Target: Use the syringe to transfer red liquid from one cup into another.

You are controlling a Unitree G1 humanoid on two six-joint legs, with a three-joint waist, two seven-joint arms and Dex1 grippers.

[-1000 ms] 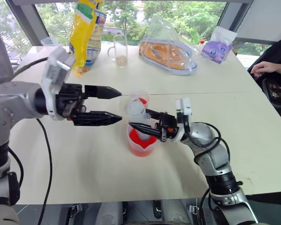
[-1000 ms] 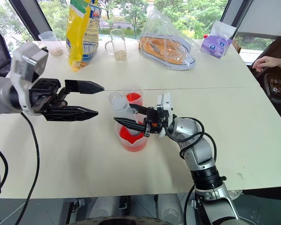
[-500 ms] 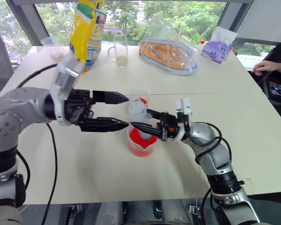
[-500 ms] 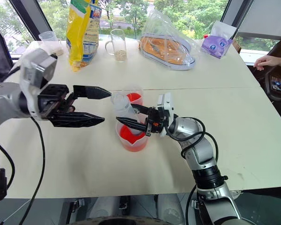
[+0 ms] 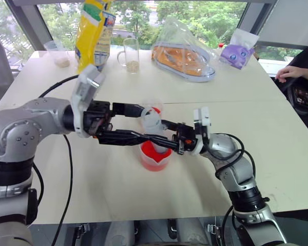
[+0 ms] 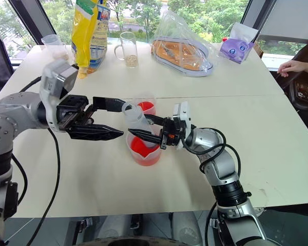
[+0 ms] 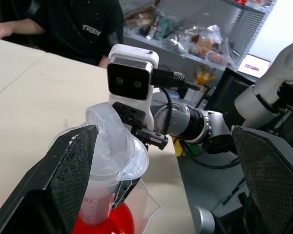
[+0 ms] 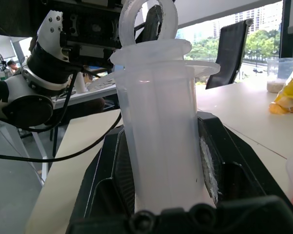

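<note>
Right gripper [image 6: 138, 128] clamps syringe [image 6: 136, 119] barrel over beaker [image 6: 143, 154]; left gripper [image 6: 118, 119] spread wide beside the plunger top — light, rigid, slick plastic.

Left gripper [image 6: 124, 121] moved right toward large clear plastic syringe [image 6: 135, 120], black fingers [image 6: 111, 104] now flanking its upper end, one above, one below. Before, gripper well left of syringe. Finger gap about the same as second ago.
</note>
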